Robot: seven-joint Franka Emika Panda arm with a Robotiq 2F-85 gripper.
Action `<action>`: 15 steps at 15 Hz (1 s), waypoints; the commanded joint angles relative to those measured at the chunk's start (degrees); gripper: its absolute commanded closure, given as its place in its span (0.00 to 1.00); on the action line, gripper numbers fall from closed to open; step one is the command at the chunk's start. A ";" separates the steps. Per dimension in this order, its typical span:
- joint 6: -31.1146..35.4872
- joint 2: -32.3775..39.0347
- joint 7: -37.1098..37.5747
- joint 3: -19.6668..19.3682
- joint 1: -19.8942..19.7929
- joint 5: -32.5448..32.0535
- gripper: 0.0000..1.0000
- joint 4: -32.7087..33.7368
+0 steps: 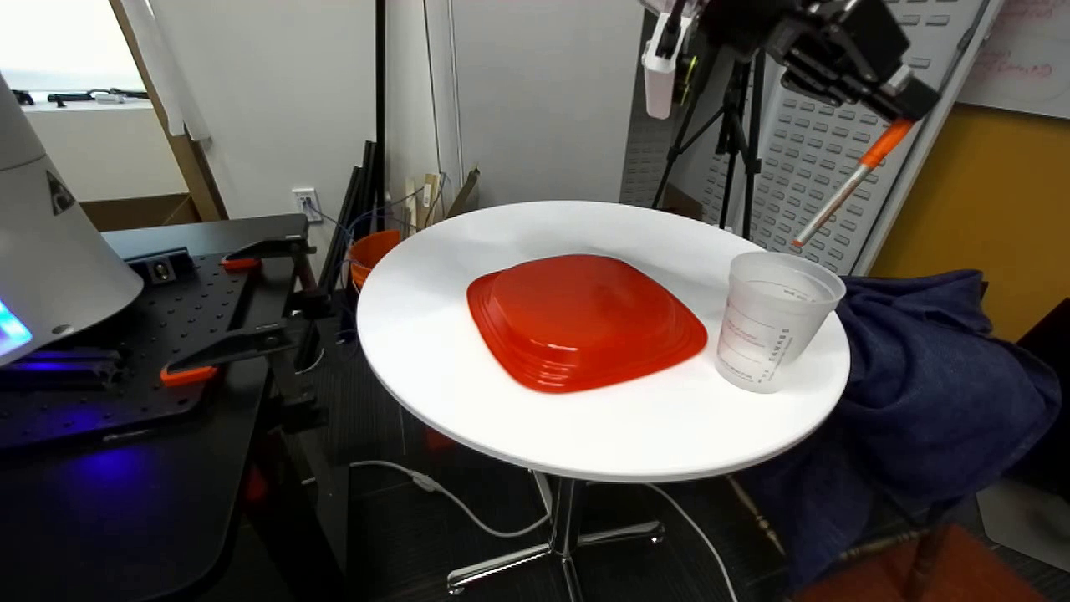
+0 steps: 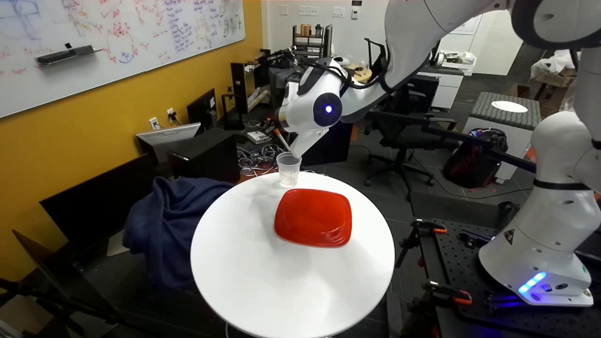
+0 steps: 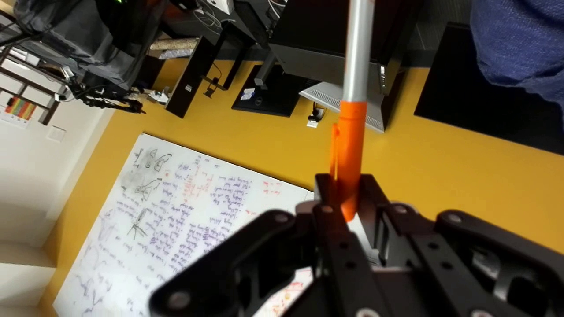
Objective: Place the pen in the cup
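The pen has an orange cap end and a silver-grey body with a reddish tip. My gripper (image 1: 911, 104) is shut on its orange end, as the wrist view shows with the gripper (image 3: 346, 187) around the pen (image 3: 352, 136). In an exterior view the pen (image 1: 854, 176) hangs tilted, tip down, just above the cup's far rim and apart from it. The clear cup (image 1: 762, 334) stands upright near the table edge. The pen (image 2: 281, 139) and cup (image 2: 288, 172) also show in an exterior view, where the wrist hides most of the gripper. The cup is out of the wrist view.
A red square plate (image 1: 585, 322) lies upside down on the round white table (image 1: 635, 431), beside the cup. A dark blue cloth (image 1: 945, 401) hangs over something by the table's edge. A yellow wall and whiteboard (image 2: 117, 42) stand beyond.
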 commanded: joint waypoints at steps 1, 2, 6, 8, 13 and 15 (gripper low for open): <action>-2.31 1.10 9.07 0.47 0.31 -6.76 0.95 1.09; -2.68 1.20 10.96 0.73 0.24 -8.32 0.95 1.02; -4.06 1.76 17.30 1.59 0.16 -12.84 0.95 0.62; -5.05 2.03 19.41 1.86 0.23 -13.99 0.95 0.20; -6.73 3.02 23.34 2.50 0.19 -14.78 0.95 -0.53; -7.29 3.43 24.72 2.63 0.25 -15.03 0.95 -0.69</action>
